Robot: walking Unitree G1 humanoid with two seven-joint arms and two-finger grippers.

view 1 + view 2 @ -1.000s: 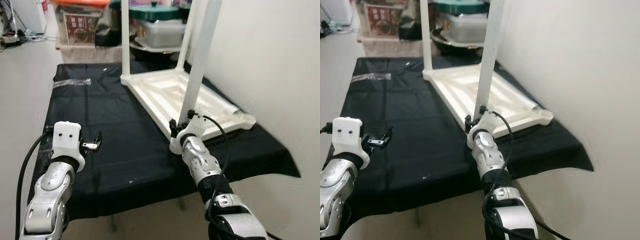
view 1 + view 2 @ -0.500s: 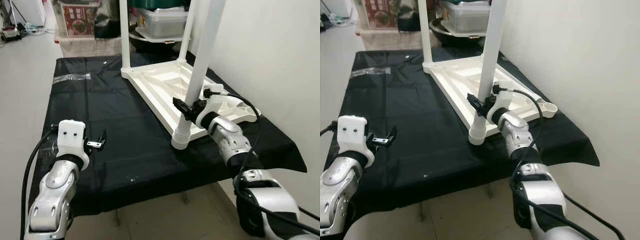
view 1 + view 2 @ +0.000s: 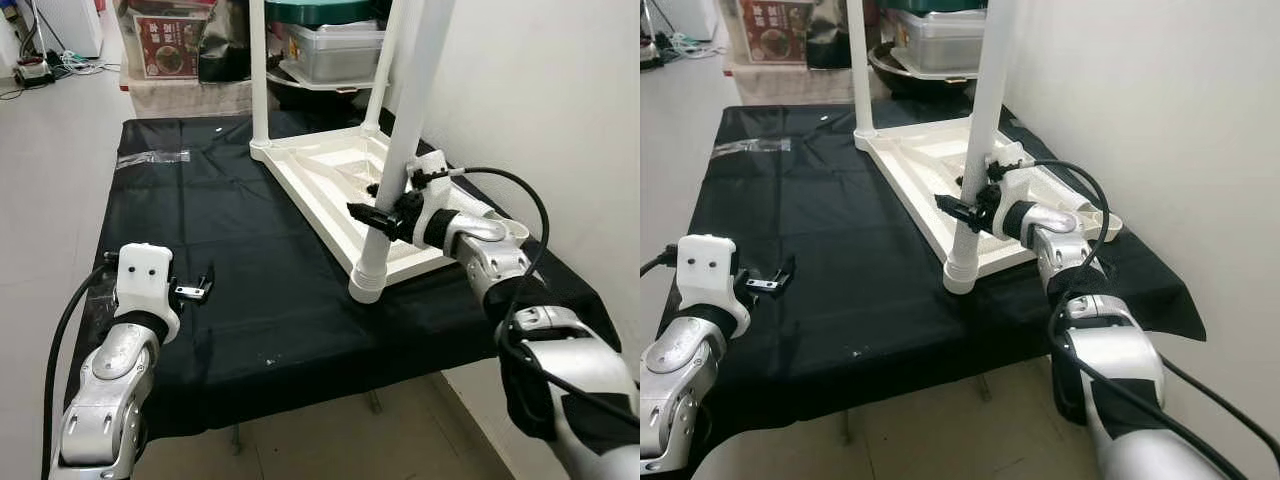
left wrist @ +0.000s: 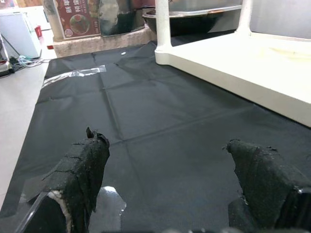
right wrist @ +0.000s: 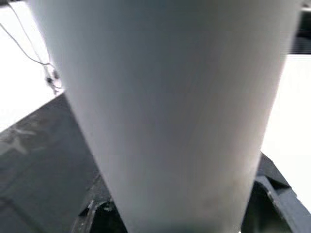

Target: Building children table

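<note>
Left eye view: right gripper (image 3: 378, 214) jaws clasp smooth round white leg (image 3: 405, 140); left gripper (image 3: 197, 287) jaws parted.

Left end effector (image 4: 165, 184) open, right end effector (image 3: 385, 215) seemingly clamped

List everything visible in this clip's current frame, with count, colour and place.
Tabletop: one, cream white, lying upside down on the black cloth, near the wall side.
Table legs: three in view, white, standing upright from the tabletop's corners.
Black cloth: one, covering the work surface.
Clear tape strip: one, on the cloth's far left.
Storage boxes: several, grey and green, on a cloth-covered stand beyond.
Wall: white, on the right.
Left hand: black fingers open, resting on the cloth's near left.
Right hand: gripping the nearest leg low down.
</note>
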